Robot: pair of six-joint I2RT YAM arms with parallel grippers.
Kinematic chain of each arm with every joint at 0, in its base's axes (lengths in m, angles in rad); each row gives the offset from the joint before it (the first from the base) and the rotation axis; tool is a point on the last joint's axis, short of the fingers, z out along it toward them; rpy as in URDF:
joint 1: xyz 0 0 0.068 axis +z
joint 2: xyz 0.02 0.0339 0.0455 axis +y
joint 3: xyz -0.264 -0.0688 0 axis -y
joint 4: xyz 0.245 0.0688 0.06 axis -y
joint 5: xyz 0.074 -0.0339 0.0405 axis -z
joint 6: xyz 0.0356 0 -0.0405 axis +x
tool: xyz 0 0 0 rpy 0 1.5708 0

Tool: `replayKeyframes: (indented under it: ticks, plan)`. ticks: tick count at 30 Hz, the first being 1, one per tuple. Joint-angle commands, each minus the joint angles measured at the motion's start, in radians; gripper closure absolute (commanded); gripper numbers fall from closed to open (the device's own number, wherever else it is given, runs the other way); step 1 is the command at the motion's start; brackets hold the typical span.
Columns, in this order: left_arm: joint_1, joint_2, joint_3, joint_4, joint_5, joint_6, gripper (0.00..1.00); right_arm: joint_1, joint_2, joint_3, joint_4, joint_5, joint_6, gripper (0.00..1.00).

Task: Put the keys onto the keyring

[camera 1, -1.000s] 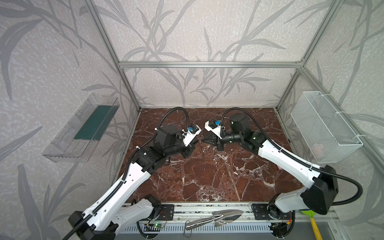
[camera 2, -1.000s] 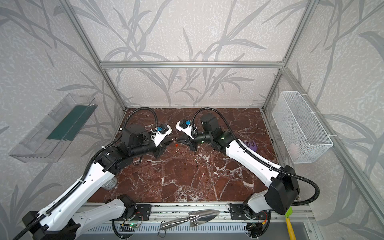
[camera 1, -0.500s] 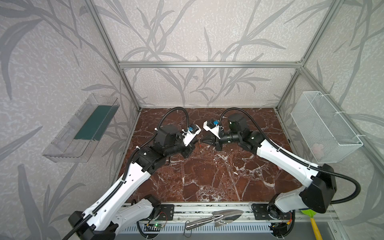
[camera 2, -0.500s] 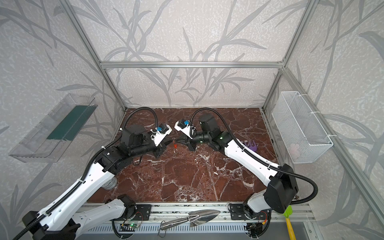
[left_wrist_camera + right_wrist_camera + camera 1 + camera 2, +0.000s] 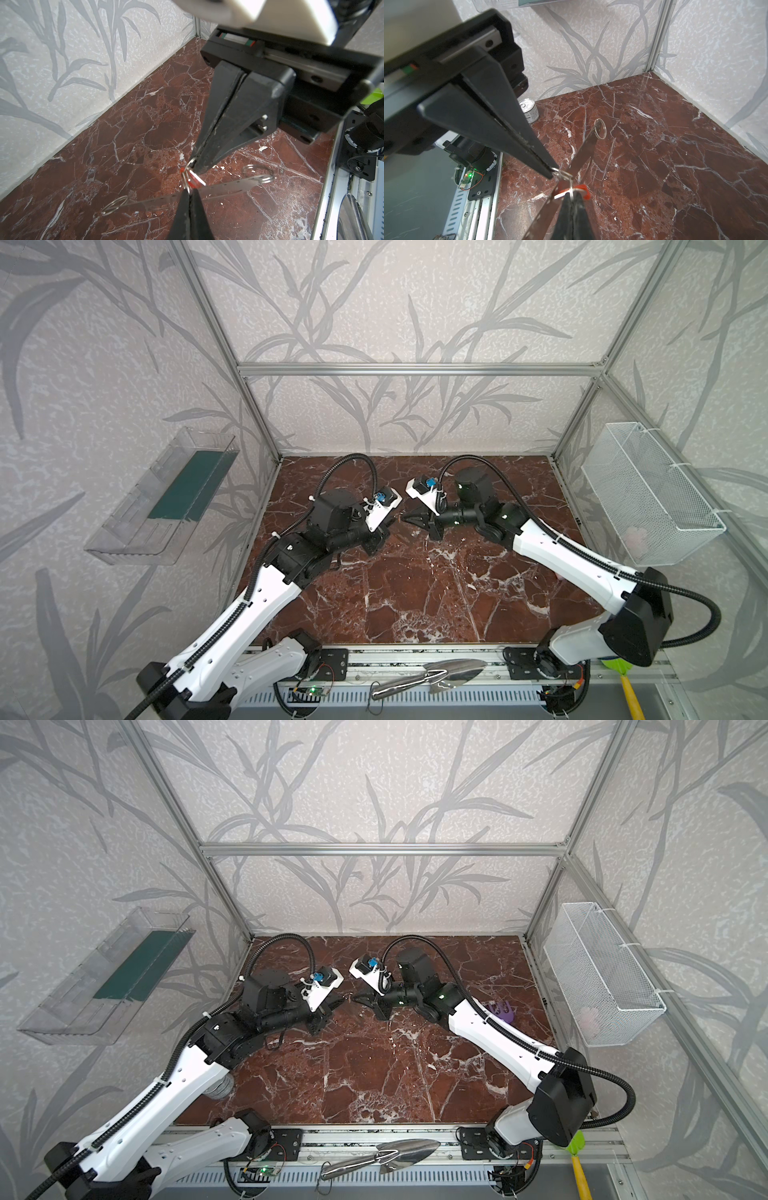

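Note:
In both top views my left gripper and right gripper meet tip to tip above the marble floor. The keyring, a small red tag on a thin wire loop, hangs between them. In the left wrist view my left gripper is shut on the loop, and the right gripper pinches the same loop opposite it. The keys, a grey plate seen edge-on with small dots, cross just behind the tips. I cannot tell whether the loop runs through them. The right wrist view shows the right gripper shut at the keyring, beside the keys.
A tin can stands near the left arm's base. A purple item lies by the right arm. A steel trowel rests on the front rail. A wire basket hangs on the right wall and a clear tray on the left.
The right arm has edged slightly left toward the left gripper. Both grippers stay shut at the meeting point.

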Motion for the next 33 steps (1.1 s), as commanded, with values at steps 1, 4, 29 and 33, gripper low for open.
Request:
replayKeyframes:
  ticks: [1,4,29,33]
  plan:
    - [-0.009,-0.007,-0.009,0.003,0.025,0.02,1.0,-0.003,0.004,0.031,0.043,0.027,0.024,1.0]
    - [-0.009,-0.008,-0.01,0.004,0.023,0.02,1.0,-0.007,0.013,0.037,0.027,0.026,0.031,1.0]
    - [-0.009,-0.036,-0.03,0.03,0.017,0.026,1.0,-0.03,-0.057,-0.024,0.055,0.022,0.036,0.68]
    - [-0.01,-0.057,-0.046,0.041,0.05,0.032,1.0,-0.04,-0.079,-0.061,0.1,-0.059,0.028,0.75]
